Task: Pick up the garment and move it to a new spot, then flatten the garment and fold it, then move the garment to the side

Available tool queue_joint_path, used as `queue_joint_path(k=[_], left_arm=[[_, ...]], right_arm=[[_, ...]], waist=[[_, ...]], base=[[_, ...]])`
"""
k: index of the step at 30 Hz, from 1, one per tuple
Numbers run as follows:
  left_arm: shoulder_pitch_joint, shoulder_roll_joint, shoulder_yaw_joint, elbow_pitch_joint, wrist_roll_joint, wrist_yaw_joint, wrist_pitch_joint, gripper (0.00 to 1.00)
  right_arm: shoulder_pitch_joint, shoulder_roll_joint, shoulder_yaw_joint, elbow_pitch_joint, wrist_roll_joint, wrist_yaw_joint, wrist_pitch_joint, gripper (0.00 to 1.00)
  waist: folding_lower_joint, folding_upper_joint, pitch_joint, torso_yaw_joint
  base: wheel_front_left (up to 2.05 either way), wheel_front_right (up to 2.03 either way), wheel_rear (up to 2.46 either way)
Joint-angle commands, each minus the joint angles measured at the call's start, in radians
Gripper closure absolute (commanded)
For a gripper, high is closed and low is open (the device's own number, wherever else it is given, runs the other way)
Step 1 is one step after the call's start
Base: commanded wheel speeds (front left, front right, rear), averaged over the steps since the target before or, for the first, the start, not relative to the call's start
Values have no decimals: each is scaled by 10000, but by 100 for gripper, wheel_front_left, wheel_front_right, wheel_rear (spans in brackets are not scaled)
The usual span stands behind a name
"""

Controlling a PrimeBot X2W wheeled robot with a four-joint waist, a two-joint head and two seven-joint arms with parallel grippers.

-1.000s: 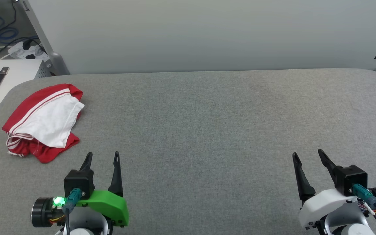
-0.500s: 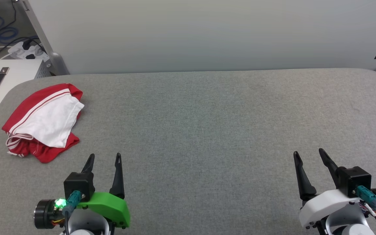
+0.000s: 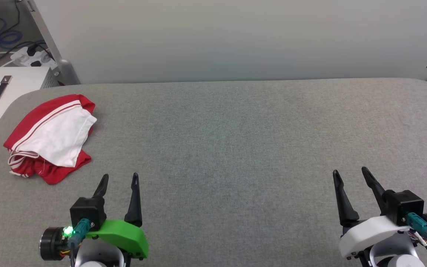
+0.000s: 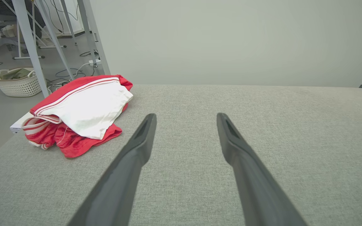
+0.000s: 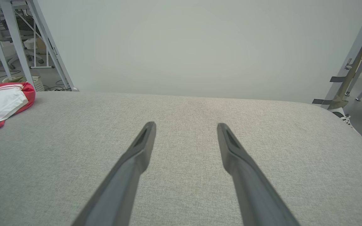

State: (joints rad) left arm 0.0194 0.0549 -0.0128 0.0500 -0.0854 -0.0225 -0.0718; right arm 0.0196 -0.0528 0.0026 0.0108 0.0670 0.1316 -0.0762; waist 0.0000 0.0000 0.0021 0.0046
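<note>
Claws first: left claw [image 3: 120, 175] and right claw [image 3: 349, 170] are both spread wide with nothing in them, over the near side of the grey table [image 3: 235, 141]. The garment [image 3: 50, 139] sits in a red-and-white heap by the table's far left corner, apart from my left claw.

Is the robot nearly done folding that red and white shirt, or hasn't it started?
Looks barely begun, I'd guess. Done: nothing obvious; the garment lies in a rumpled heap at the far left corner of the table, not flat or neatly folded. In hand: nothing; the left gripper and right gripper are both open and empty, apart from it. Left: picking it up, moving, flattening, folding, setting aside.
</note>
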Motion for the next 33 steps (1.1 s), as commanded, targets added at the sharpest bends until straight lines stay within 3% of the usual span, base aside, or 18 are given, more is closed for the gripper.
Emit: queue_joint_path(k=[1, 33], left_arm=[[72, -15, 1, 16, -113, -52, -129, 0], [225, -27, -120, 413, -666, -311, -791, 0]], right_arm=[[83, 9, 18, -27, 116, -3, -111, 0], [195, 15, 94, 67, 480, -5, -763, 0]], waist=[[0, 0, 2, 5], [0, 0, -59, 59]], base=[[0, 0, 0], [0, 0, 0]])
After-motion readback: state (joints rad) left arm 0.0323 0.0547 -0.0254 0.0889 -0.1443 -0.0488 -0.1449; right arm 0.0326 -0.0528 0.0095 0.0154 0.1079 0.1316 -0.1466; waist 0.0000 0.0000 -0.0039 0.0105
